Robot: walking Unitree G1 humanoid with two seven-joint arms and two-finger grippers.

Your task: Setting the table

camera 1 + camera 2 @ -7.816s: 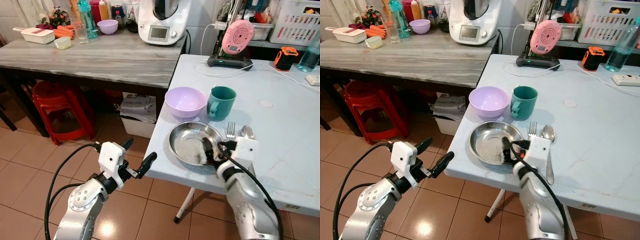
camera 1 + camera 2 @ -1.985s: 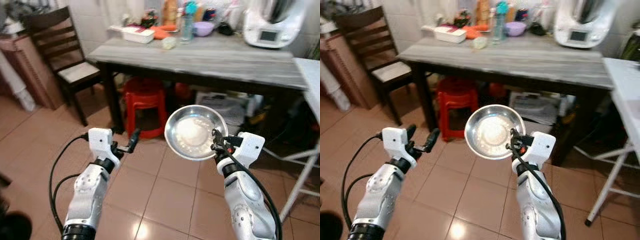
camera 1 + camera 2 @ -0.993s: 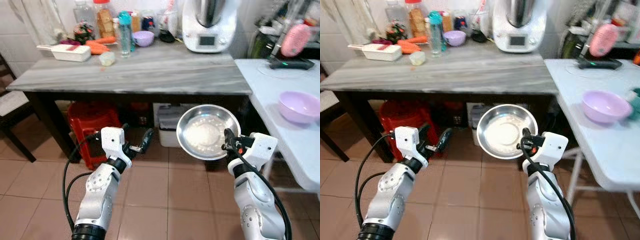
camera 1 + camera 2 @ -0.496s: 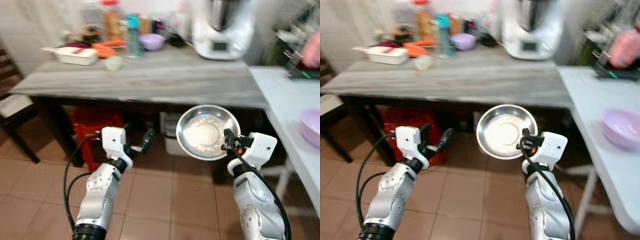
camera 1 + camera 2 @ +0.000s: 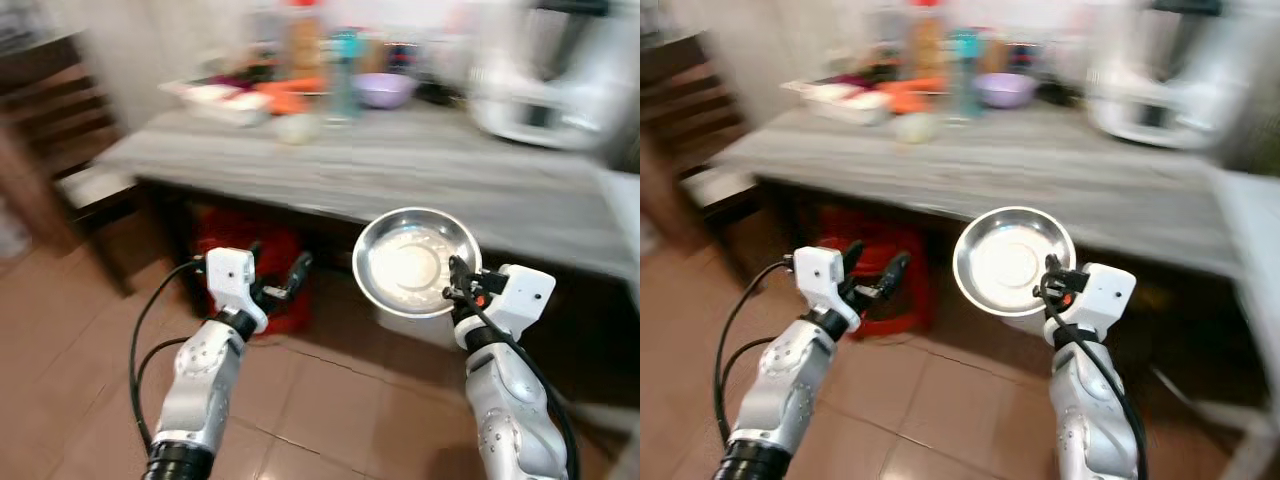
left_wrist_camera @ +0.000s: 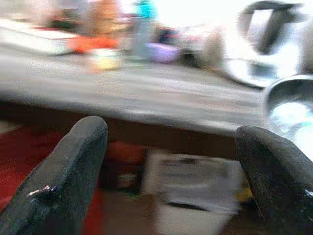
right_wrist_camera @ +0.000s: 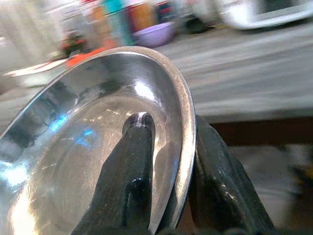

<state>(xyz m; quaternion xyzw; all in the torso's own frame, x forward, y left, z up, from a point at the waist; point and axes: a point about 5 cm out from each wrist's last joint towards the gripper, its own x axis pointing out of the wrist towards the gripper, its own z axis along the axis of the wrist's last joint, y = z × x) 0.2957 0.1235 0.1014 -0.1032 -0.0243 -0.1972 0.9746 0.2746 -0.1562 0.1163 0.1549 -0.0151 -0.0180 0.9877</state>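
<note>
My right gripper (image 5: 459, 284) is shut on the rim of a round steel plate (image 5: 415, 262), held up in the air and tilted toward me over the tiled floor. In the right wrist view one black finger (image 7: 128, 181) lies inside the plate (image 7: 73, 156) and the other (image 7: 220, 186) sits behind its rim. My left gripper (image 5: 278, 279) stands open and holds nothing, out in front at about the same height; its two fingers (image 6: 63, 176) are spread wide in the left wrist view. The picture is blurred.
A long grey wooden table (image 5: 400, 170) stands ahead with a purple bowl (image 5: 385, 89), a bottle (image 5: 343, 58), orange carrots (image 5: 283, 94), a white tray (image 5: 215, 96) and a white kitchen machine (image 5: 540, 85). A red stool (image 5: 240, 255) sits under it. A dark chair (image 5: 60, 150) is at left.
The camera has swung left: the purple bowl on the light blue table has left the picture and the dark chair has come in. Both arms hold as before.
</note>
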